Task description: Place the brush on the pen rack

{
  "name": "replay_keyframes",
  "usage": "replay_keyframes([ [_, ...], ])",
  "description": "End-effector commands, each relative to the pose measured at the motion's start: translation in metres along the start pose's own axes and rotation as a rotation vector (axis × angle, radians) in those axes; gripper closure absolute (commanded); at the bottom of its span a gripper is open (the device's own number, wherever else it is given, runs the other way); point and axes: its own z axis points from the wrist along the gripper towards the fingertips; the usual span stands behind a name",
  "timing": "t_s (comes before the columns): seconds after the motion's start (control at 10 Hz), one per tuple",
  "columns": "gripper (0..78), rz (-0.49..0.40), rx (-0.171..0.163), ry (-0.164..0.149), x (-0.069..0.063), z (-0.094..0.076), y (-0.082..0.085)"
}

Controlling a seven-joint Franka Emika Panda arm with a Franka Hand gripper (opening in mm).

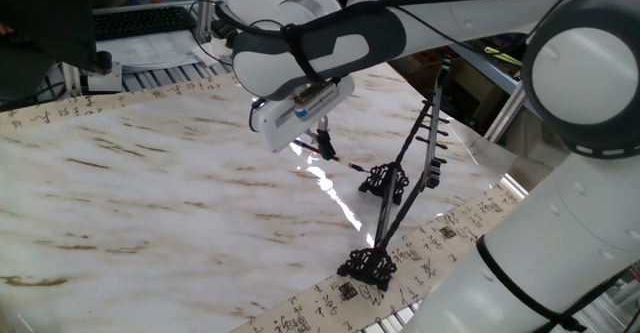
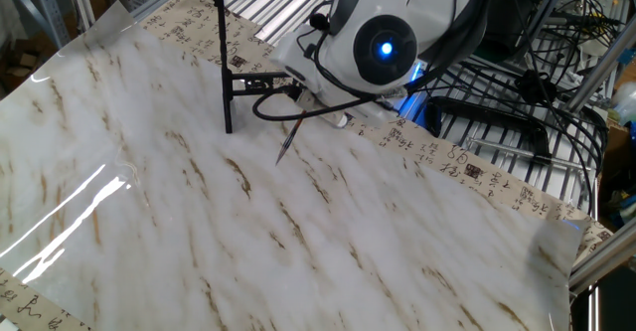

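— Though half hidden under the wrist, brush in plain sight: thin dark shaft slanting down, pointed tip lowest, over the marbled table. Touching the surface or not: cannot tell.

— Held, then?

— Looks so. Gripper clamped on the upper part of the shaft, dark fingers pinching it from both sides. From the other side, only the lower shaft and tip poking out beneath the white wrist housing with its blue light.

— And the pen rack?

— Standing near the table's edge, just beside the brush on the arm's side. Black metal, two scrolled feet on the marble, thin posts leaning up to a bar with small pegs. In the other fixed view, one black post upright, close behind the brush tip, apart from it.

— Anything around?

— Strip of paper with printed characters along the table's border. Bright glare streaks across the marble. Black cables and metal racking past the far edge.
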Motion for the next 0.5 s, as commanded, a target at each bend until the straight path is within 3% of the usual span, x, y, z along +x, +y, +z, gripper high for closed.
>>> replay_keyframes([
  [0.1,76.4,0.003,0.029,0.039,0.0052,-0.0012,-0.0035],
  [0.5,76.4,0.016,0.053,0.048,0.0050,-0.0040,-0.0070],
])
